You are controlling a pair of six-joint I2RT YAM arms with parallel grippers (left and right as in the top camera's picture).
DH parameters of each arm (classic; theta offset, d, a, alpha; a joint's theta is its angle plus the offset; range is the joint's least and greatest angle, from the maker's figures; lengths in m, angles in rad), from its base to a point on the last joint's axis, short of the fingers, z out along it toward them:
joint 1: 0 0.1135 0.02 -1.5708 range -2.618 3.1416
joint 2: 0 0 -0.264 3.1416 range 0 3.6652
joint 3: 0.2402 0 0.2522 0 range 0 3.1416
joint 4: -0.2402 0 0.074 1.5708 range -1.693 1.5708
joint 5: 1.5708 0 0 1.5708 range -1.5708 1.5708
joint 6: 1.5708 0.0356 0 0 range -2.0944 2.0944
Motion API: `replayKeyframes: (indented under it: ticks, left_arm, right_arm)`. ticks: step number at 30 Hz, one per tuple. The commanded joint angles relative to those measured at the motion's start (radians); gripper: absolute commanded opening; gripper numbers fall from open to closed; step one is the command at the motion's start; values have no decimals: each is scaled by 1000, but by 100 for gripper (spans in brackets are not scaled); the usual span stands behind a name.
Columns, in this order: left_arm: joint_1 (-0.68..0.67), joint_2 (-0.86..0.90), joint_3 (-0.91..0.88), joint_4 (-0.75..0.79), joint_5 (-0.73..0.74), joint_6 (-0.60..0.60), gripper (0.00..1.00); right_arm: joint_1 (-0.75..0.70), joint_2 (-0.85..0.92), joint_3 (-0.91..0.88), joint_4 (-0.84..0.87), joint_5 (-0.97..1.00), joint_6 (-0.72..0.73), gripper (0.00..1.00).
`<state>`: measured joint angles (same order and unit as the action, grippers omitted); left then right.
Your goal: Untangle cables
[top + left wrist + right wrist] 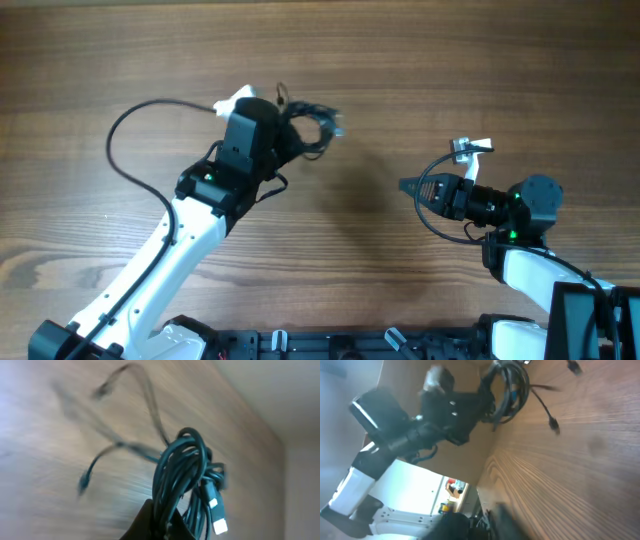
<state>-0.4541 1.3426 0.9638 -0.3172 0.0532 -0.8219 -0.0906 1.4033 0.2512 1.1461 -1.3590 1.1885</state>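
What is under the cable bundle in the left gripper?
Wooden table shows beneath the cables, with loose ends trailing over it. The left gripper hides the bundle's gripped part.

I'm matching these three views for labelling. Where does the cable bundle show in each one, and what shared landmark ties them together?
Overhead: cable bundle upper centre, at the tip of the left pincer.
Left wrist: cable bundle lower centre-right, rising from the left pincer at the bottom edge.
Right wrist: cable bundle at the top edge, right of centre.
Shared landmark: the left pincer, holding the bundle in every view.
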Motion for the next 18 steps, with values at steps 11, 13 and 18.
replayKeyframes:
  ticks: [11, 13, 18]
  left_arm:
    - [-219, 32, 5, -31, 35, 440, 3]
    - [-240, 32, 5, -23, 35, 441, 4]
    - [-317, 32, 5, 19, 34, 478, 4]
  right_arm:
    - [27, -1, 6, 506, -25, 303, 52]
    - [27, 1, 6, 474, 21, 293, 52]
    - [29, 1, 6, 269, 109, 222, 52]
